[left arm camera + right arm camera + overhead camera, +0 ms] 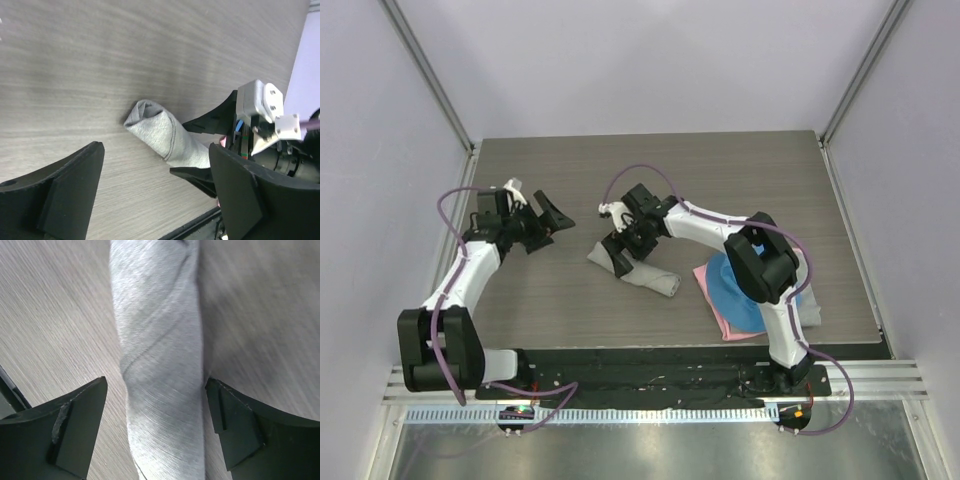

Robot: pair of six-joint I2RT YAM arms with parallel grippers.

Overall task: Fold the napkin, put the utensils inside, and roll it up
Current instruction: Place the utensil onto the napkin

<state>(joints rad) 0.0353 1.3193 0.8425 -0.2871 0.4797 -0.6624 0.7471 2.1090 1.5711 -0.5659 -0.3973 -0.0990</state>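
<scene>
One light grey napkin [638,270] lies rolled into a snug tube near the middle of the table [570,160]. It runs on a slant, with one end toward the left arm and the other toward the near right. The fabric is thin and soft with a fine weave. A stitched hem line spirals around the roll, and in the left wrist view the open end [142,112] shows layers of cloth wound inward. The tube is slightly flattened, and its wraps overlap in diagonal folds.

The right gripper [622,247] stands over the roll's left end with its jaws spread wide, one black finger on each side of the cloth. In the right wrist view one pad [235,425] sits just beside the roll's edge and the other sits a little apart from it. Whether either touches the cloth cannot be told.

The left gripper [545,225] hangs well apart to the left, its jaws likewise spread and holding nothing.

The tabletop is matte dark wood grain. Under the right arm lies a blue cloth [725,285] on a pink cloth [720,312].
</scene>
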